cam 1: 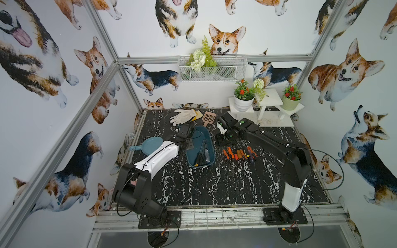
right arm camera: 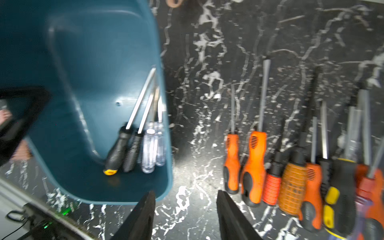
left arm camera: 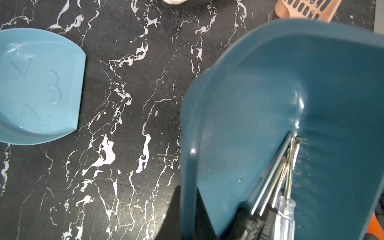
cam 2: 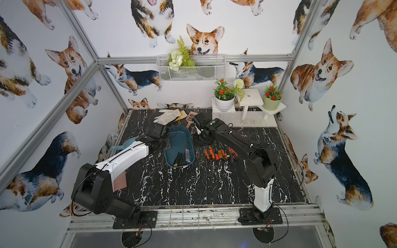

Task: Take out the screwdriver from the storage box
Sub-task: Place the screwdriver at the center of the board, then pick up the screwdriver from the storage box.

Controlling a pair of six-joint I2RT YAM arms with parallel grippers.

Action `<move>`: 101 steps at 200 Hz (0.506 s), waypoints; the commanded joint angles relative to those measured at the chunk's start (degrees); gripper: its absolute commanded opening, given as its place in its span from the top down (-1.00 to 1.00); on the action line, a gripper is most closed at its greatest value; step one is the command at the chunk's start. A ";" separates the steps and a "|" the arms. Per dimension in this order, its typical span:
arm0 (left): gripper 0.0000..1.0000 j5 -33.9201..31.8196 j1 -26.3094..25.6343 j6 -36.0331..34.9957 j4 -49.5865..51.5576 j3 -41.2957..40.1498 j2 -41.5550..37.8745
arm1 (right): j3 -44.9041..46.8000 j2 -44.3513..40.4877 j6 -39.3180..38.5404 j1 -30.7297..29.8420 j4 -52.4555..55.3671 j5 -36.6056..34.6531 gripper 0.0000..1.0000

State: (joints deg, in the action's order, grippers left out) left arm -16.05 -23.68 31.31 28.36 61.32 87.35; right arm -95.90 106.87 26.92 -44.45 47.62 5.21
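The left gripper [left arm camera: 188, 207] pinches the storage box [left arm camera: 239, 93] rim, four screwdrivers [left arm camera: 285, 214] inside. The right gripper [right arm camera: 185, 220] hangs spread and empty.

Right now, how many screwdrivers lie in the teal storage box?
4, side by side at the near end of the storage box: yellow-capped black-handled screwdriver, second black-handled screwdriver, two clear-handled screwdrivers. More could hide beneath.

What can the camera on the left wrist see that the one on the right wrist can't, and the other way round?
Only the left wrist view shows the light blue scoop and the peach slotted scoop. Only the right wrist view shows the row of orange and black screwdrivers lying on the table, and the right gripper, open and empty. Both show the storage box with the screwdrivers in it, and the black marble table.
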 commanded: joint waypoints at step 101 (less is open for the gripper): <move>1.00 0.32 -0.20 0.42 -2.08 -0.15 -0.35 | -6.39 12.10 -0.21 -5.30 1.63 3.01 -0.08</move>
State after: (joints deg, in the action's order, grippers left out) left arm -16.08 -23.77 31.35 28.01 61.12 87.33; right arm -100.77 117.45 26.81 -49.58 47.46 8.14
